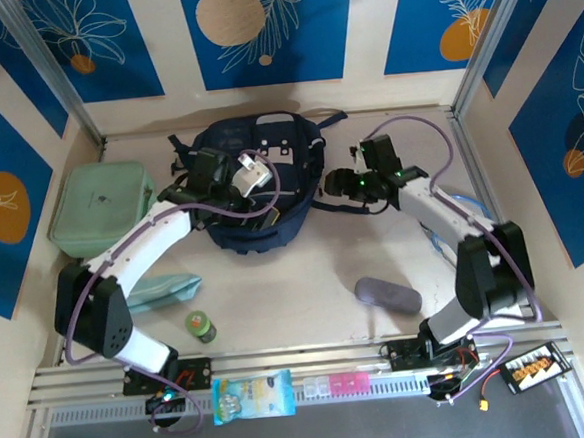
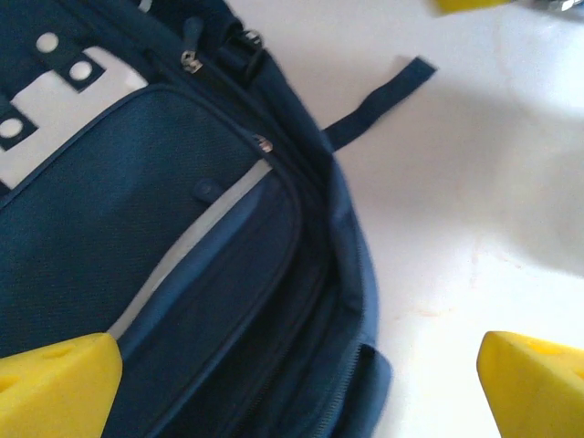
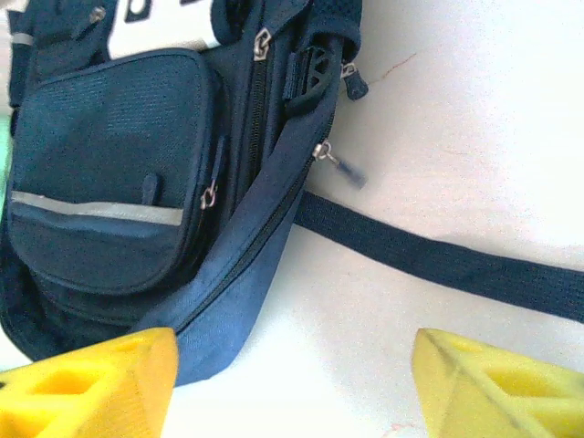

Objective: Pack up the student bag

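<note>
The student bag (image 1: 260, 196) is a dark navy backpack lying flat at the back middle of the table, its white patch and grey zip line facing up. My left gripper (image 1: 231, 178) hovers over the bag's front. In the left wrist view the left gripper (image 2: 301, 388) is open, its yellow fingers (image 2: 55, 383) wide apart above the bag's (image 2: 137, 210) zipped edge. My right gripper (image 1: 345, 183) sits just off the bag's right side. Seen from the right wrist, the right gripper (image 3: 292, 383) is open over bare table beside the bag's (image 3: 109, 182) corner and a black strap (image 3: 438, 260).
A mint green zip case (image 1: 101, 207) lies at the left wall and a teal pouch (image 1: 167, 288) in front of it. A small green bottle (image 1: 201, 328) and a grey oblong case (image 1: 386, 295) lie nearer. A snack packet (image 1: 252, 395) and a pink pill box (image 1: 334, 384) rest on the front rail.
</note>
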{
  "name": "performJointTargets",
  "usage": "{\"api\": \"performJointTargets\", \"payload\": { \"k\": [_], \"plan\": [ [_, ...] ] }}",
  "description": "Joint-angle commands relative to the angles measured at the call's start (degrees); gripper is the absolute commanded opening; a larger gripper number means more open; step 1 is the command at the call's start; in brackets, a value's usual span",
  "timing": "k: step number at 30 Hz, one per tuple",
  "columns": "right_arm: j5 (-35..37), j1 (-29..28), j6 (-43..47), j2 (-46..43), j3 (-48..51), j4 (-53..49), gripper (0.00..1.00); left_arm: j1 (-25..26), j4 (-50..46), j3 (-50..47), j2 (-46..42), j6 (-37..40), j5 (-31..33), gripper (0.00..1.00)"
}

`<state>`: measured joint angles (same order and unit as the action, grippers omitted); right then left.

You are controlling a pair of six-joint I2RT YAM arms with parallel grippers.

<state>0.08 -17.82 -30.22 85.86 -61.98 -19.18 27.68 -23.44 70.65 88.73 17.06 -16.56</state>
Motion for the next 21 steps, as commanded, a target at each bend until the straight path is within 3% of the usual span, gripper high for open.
{"api": "performJointTargets", "payload": {
  "k": [1,4,7,13,18,21],
  "plan": [
    [2.1,0.7,-1.9,-3.5,5.1,4.8,0.74,0.6,-2.4,5.5,5.7,3.8,4.8,1.0],
    [1.6,1.1,-2.1,-5.2,7.2,5.0,0.81,1.4,-6.2,10.3,10.7,8.7,7.0,1.0],
    [1.4,1.3,-2.0,-5.5,8.1,4.6,0.83,1.6,-10.3,14.3,14.9,13.2,7.6,0.99],
    [-0.5,1.6,-2.9,-5.0,9.2,5.3,0.81,1.9,-22.0,23.7,22.7,19.8,7.0,0.81],
    [-2.3,1.6,-4.7,-3.9,9.1,6.1,0.79,2.5,-31.8,30.3,27.7,24.7,1.7,0.86],
    [-3.3,1.5,-5.5,-3.4,9.1,6.2,0.78,3.3,-33.2,31.7,30.3,26.2,6.5,0.85]
  ]
}}
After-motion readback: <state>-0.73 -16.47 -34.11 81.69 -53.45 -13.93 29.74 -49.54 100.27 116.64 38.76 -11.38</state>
